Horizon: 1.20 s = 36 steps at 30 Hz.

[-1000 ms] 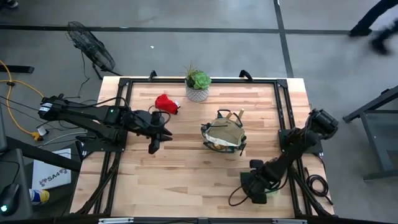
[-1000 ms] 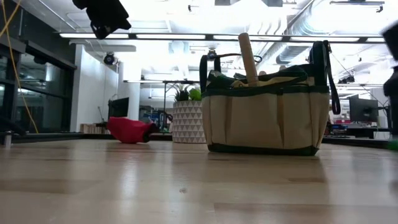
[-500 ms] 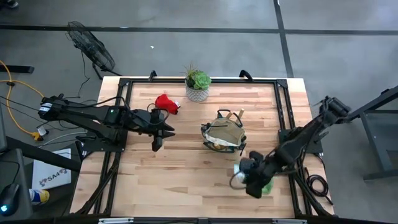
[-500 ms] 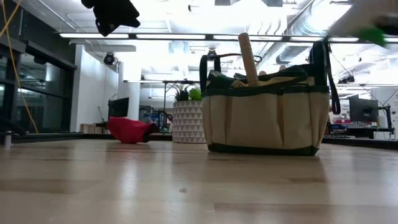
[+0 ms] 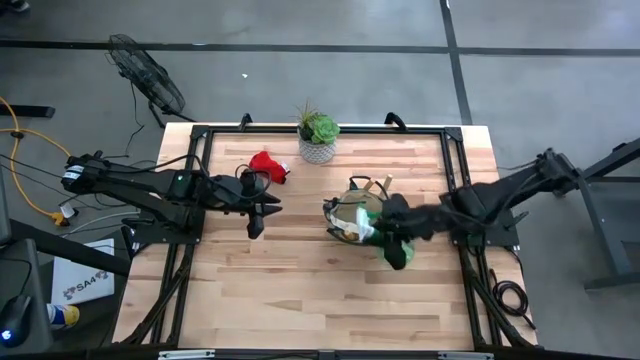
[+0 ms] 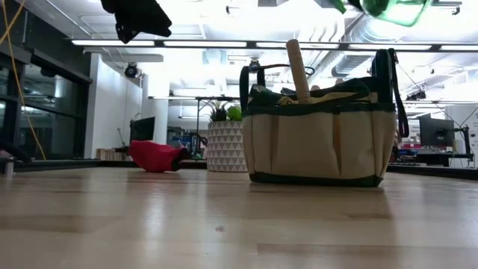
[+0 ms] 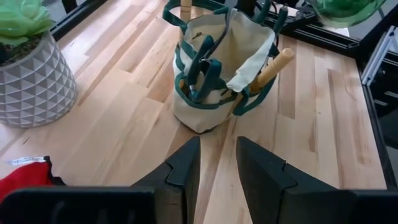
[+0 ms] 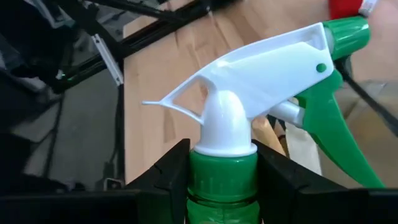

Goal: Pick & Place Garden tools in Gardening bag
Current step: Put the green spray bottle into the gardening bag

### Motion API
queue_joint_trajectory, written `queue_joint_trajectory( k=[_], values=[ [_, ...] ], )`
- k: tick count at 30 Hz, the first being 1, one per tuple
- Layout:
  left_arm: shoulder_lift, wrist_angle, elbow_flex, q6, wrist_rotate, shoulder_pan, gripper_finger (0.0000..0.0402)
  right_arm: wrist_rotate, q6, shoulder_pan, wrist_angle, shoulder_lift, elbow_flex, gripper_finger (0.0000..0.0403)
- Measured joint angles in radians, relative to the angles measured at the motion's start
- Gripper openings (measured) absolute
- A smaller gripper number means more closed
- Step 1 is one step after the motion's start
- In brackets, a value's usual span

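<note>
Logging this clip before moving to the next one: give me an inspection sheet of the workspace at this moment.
Surface: wooden table, black frame.
Job's things: gardening bag upright at centre, wooden handles sticking out; red glove lying beside the plant; green spray bottle carried above the bag.
Clutter: succulent in white pot at the far edge.
Grippers: right gripper shut on the bottle's neck, over the bag; left gripper open, raised near the glove.
Cables: yellow cord on the floor at left; black cable at the right.
Surroundings: floor fan; box.

Right gripper (image 8: 219,168) carried spray bottle (image 8: 249,124) from table's near right edge up over bag (image 5: 358,218); left gripper (image 5: 258,212) crept bagward.
</note>
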Motion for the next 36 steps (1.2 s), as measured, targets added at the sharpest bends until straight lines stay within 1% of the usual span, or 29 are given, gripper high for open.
queue_joint_trajectory(
  k=[3, 5, 12, 16, 18, 24, 27, 32, 36],
  values=[
    [0.000, 0.000, 0.000, -0.003, -0.001, 0.000, 0.0101, -0.150, 0.038, -0.085, -0.003, 0.002, 0.000, 0.0127],
    [0.000, 0.000, 0.000, -0.010, -0.001, 0.000, 0.0101, -0.213, 0.066, -0.128, 0.011, 0.002, 0.000, 0.0127],
    [0.000, 0.000, 0.000, -0.020, -0.002, 0.000, 0.0101, -0.320, 0.072, -0.232, -0.072, 0.002, 0.123, 0.0127],
    [0.000, 0.000, 0.000, -0.020, -0.002, 0.000, 0.0101, -0.361, 0.073, -0.279, -0.215, 0.010, 0.219, 0.0127],
    [0.000, -0.001, 0.000, -0.020, -0.002, 0.000, 0.0101, -0.390, 0.076, -0.299, -0.321, 0.023, 0.282, 0.0127],
    [0.000, -0.002, 0.000, -0.020, -0.002, 0.000, 0.0101, -0.427, 0.067, -0.335, -0.608, 0.126, 0.492, 0.0127],
    [0.000, -0.004, 0.000, -0.020, -0.002, 0.000, 0.0101, -0.464, 0.042, -0.354, -0.712, 0.195, 0.574, 0.0127],
    [0.000, -0.005, 0.000, -0.020, -0.002, 0.000, 0.0101, -0.521, 0.013, -0.375, -0.795, 0.310, 0.635, 0.0127],
    [0.000, -0.010, 0.000, -0.020, -0.001, 0.000, 0.0101, -0.601, -0.002, -0.380, -0.819, 0.390, 0.642, 0.0127]
  ],
)
